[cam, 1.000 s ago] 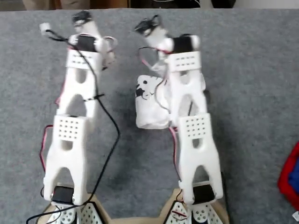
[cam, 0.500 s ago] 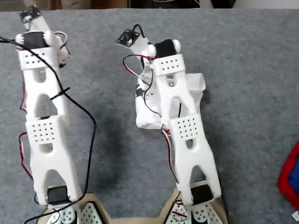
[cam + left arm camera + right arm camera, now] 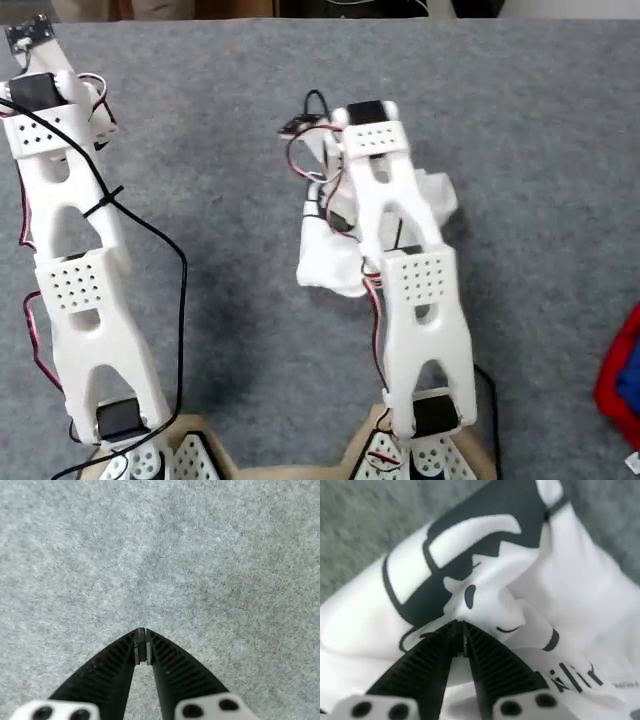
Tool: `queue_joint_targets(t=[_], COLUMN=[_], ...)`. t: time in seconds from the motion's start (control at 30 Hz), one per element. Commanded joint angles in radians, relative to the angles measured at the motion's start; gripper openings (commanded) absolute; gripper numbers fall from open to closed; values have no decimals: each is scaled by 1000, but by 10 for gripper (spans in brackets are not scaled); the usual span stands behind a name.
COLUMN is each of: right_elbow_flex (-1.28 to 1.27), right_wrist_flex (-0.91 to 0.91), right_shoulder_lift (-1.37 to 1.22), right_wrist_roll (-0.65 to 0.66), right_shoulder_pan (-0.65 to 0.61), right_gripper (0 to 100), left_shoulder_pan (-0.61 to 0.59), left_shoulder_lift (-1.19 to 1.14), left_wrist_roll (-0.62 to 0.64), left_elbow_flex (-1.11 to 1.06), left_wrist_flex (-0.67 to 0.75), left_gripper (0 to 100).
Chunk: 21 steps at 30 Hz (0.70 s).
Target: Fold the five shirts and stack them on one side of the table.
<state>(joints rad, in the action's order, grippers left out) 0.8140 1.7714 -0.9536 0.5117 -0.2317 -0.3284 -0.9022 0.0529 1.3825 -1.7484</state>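
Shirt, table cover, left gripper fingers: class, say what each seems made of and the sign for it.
Shirt: soft white cloth with black print, likely cotton; it creases and bunches.
Table cover: grey felt or carpet, by its fuzzy speckled nap.
Left gripper fingers: probably matt black plastic; rigid, ridged faces.

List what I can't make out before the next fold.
White shirt, high view: middle hidden under the right arm, fold state unclear.
Red and blue thing, high view: cut off by the right edge.
Right gripper, right wrist view: shut against the shirt; whether it pinches cloth is hidden.
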Motion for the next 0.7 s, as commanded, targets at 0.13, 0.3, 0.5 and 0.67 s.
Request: queue_joint_targets(t=[0.13,0.3,0.5,0.67], right_elbow_flex=[-191,-259,-278,-346], right_wrist_flex=[12,9,11,11], right_shoulder_lift=[268,361,420,458], right_wrist_roll=[92,118,132,147], right_shoulder_pan=[74,68,91,117], right_gripper=[6,6,6,6], left_shoulder_pan=[-12,15,106,199], left_shoulder_lift=[71,73,76,128], left_wrist_roll=[-8,-6,-5,-5], left_elbow_flex=[0,-83,-198,-235], left_wrist_flex=[-12,-12,-12,-12], left_gripper=[20,19,19,19])
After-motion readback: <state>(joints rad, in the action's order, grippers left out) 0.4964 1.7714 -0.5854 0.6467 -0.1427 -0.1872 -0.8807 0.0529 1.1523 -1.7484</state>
